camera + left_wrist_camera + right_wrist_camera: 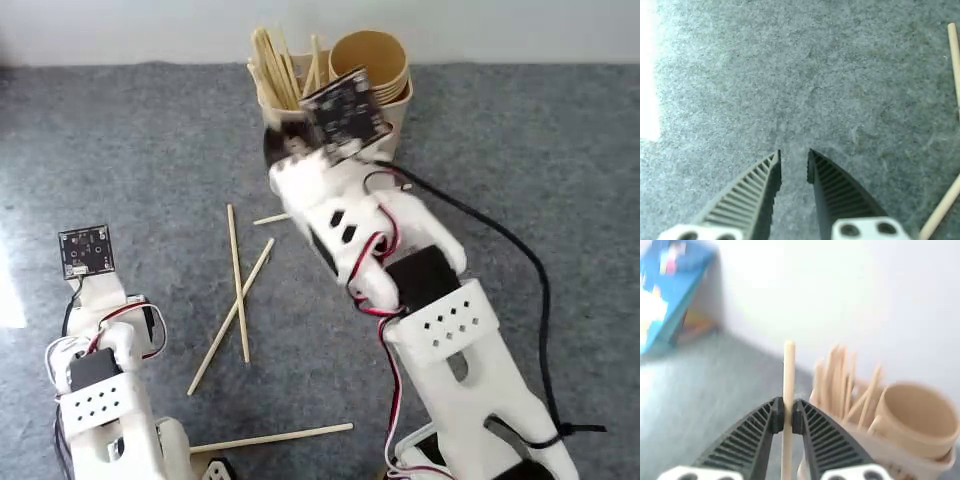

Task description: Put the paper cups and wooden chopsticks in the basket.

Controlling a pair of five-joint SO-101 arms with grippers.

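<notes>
Your left arm point(100, 390) sat at the near left corner of the mat point(520, 150). Your left gripper point(794, 156) hung just over the grey pile, its jaws a narrow gap apart with nothing between them.

Right of it, in the middle of the mat, a crossed pair point(238, 292) of sticks lay flat, one running almost straight away from you and the other slanting across it. A single stick point(270, 437) lay closer to you, between the two arm bases. A short end point(270, 218) of one more stick showed beside the right arm, and you could not see the rest of it.

Your right arm point(440, 330) stretched from the near right up to the back middle of the mat. Your right gripper point(787, 407) was pinched tight on a held stick point(788, 370), which stood upright with its top well above the fingertips.

The basket point(402, 105) stood just beyond that gripper, against the white wall point(850, 290). Inside it a bundle point(275, 65) of sticks leaned on the left, and the stacked cups point(372, 55) sat on the right, touching the bundle. A blue box point(670, 285) stood far off in the background.
</notes>
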